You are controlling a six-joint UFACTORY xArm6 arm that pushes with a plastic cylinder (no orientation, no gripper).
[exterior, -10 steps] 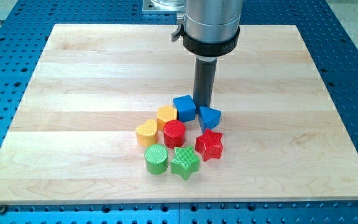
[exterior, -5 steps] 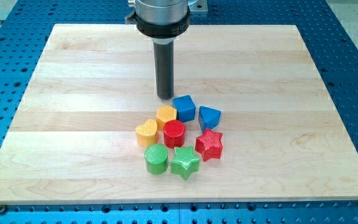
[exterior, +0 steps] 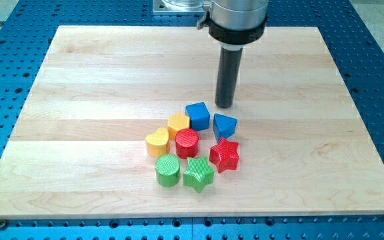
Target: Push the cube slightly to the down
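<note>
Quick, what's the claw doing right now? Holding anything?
No claw here: my tip is a bare rod end holding nothing, just above the blue cube, to its right.

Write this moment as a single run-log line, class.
tip: my tip up-right of blue cube, apart | above second blue block | cube: not yet pushed down | cluster: red star, red cylinder below

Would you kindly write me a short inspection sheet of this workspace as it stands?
Surface: wooden board on a blue perforated table.
Job's things: blue cube, at the cluster's top.
Clutter: blue wedge-like block, orange block, yellow heart, red cylinder, red star, green cylinder, green star.
Grippers: none; my tip rests apart from the blocks, up and right of the cube.
Cables: nothing seen.
Surroundings: grey floor at the upper corners, a metal fixture at the table's top edge, a dark object at the left edge.
</note>
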